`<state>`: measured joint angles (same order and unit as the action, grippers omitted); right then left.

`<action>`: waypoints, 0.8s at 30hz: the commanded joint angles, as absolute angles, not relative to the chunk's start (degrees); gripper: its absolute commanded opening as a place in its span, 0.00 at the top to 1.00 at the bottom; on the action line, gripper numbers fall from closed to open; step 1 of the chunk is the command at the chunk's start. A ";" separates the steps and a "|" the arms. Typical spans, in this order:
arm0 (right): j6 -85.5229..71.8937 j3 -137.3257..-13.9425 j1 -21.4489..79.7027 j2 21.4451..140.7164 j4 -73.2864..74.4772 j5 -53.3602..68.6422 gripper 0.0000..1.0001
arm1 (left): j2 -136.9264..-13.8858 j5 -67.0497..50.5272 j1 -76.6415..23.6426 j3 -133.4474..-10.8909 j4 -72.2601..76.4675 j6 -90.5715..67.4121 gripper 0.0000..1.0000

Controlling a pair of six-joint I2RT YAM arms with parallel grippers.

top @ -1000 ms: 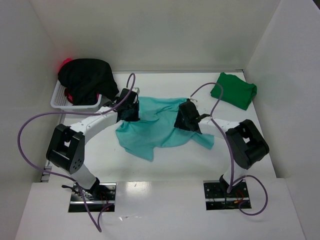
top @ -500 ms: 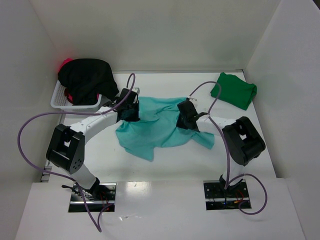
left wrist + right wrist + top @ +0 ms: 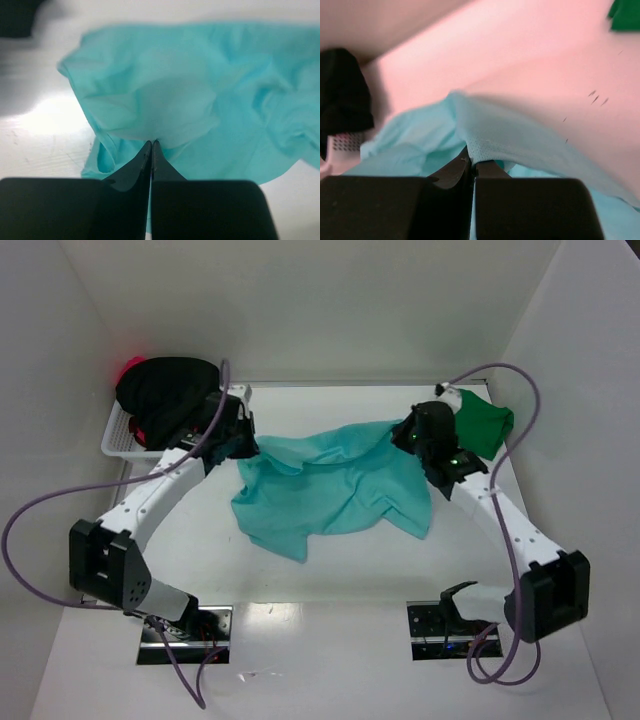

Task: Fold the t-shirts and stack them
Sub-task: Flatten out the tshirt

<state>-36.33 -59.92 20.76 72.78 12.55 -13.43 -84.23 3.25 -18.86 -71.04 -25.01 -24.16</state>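
The light teal t-shirt (image 3: 330, 490) lies crumpled and spread in the middle of the table. My left gripper (image 3: 243, 445) is shut on its upper left edge; in the left wrist view the jaws (image 3: 151, 144) pinch teal cloth (image 3: 200, 100). My right gripper (image 3: 405, 435) is shut on the upper right edge, which is lifted; the right wrist view shows the cloth (image 3: 510, 135) gripped at the tips (image 3: 471, 161). The dark green t-shirt (image 3: 478, 420) lies folded at the back right. The black t-shirt (image 3: 165, 395) is heaped on a basket, with the red-pink one (image 3: 128, 368) peeking out behind it.
A white basket (image 3: 125, 445) stands at the back left under the black shirt. White walls close in the table at the back and both sides. Purple cables loop from both arms.
Both grippers have moved outward and toward the back, pulling the teal shirt's top edge wider. The right arm has stretched far toward the green shirt, and the left toward the basket.
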 commanded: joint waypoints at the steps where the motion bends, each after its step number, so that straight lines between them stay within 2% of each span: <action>1: -34.06 -64.02 18.11 67.16 14.59 -11.96 1.00 | -77.27 5.97 -17.32 -77.16 -25.31 -21.27 1.00; 8: -32.52 -70.75 17.75 57.79 17.75 -11.96 1.00 | -67.71 12.57 -16.79 -85.33 -28.16 -19.60 1.00; 17: -31.11 -74.70 17.75 40.61 23.38 -11.04 1.00 | -47.20 21.71 -16.79 -87.74 -30.44 -19.60 1.00; 24: -32.95 -75.33 17.75 28.07 26.72 -3.28 1.00 | -36.85 24.40 -16.79 -90.80 -35.07 -20.92 1.00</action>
<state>-32.55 -74.50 17.74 29.96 23.98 -7.24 -38.30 20.64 -16.97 -89.50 -33.20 -21.20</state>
